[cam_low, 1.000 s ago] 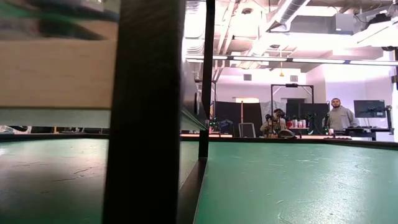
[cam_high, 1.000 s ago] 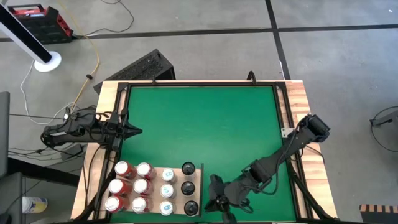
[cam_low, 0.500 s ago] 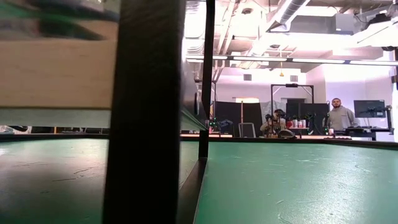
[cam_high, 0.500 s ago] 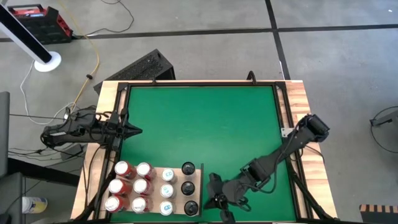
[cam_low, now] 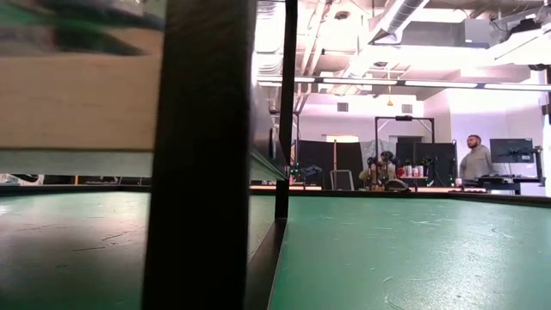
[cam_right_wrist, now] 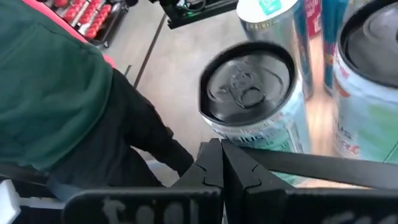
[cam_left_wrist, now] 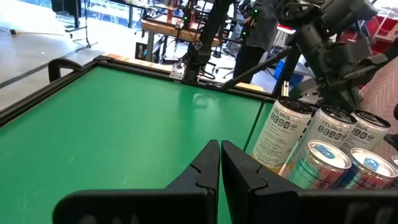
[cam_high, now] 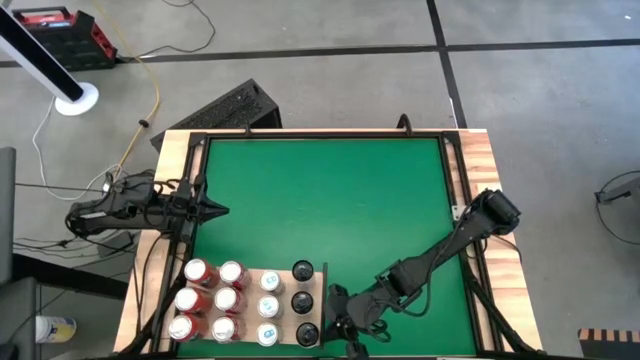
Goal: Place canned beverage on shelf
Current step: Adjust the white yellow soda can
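The shelf is a pale wooden board in a black frame at the mat's near left, and it carries several upright cans. Red cans stand on its left side, white-and-teal cans in the middle and black-topped cans on the right. My right gripper is shut just right of the shelf, slanting down toward the nearest black-topped can. My left gripper is shut and points level over the mat's left edge; its wrist view shows the cans off to one side. My right gripper's shut fingertips stand right at the lower side of the black-topped can, in front of the shelf's black rail. I cannot tell whether they touch the can or the rail.
The green mat lies bare beyond the shelf. The shelf's black post and the board's edge fill the left of the low view. A person in a green sleeve is near the table's front edge. Other people stand far off in the room.
My right gripper has gone a little toward the table's left edge, nearer the shelf, and has sunk slightly. The cans and my left arm have kept still.
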Robot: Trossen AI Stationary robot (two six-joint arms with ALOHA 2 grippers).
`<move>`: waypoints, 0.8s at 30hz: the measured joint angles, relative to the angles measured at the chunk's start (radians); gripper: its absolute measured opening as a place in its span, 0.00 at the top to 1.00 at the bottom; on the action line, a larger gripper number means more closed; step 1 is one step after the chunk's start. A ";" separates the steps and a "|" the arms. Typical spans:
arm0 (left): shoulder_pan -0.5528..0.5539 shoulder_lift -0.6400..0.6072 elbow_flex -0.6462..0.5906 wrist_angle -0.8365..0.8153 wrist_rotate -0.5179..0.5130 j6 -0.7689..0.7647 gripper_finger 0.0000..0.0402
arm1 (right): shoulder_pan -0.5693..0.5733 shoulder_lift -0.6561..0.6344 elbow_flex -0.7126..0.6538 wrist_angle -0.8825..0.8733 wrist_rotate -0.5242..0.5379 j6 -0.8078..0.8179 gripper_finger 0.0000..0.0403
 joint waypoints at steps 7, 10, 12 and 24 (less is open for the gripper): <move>0.000 0.000 0.000 0.000 0.000 0.003 1.00 | -0.003 -0.001 0.001 0.030 0.000 0.000 0.96; 0.000 0.000 0.000 0.000 0.000 0.003 1.00 | -0.008 -0.001 0.001 0.039 -0.002 0.000 0.96; 0.000 0.000 0.000 0.000 0.000 0.003 1.00 | -0.013 -0.001 0.001 0.039 -0.002 0.000 0.96; 0.000 0.000 0.000 0.000 0.001 0.011 1.00 | -0.017 0.020 0.001 0.076 -0.045 0.000 0.96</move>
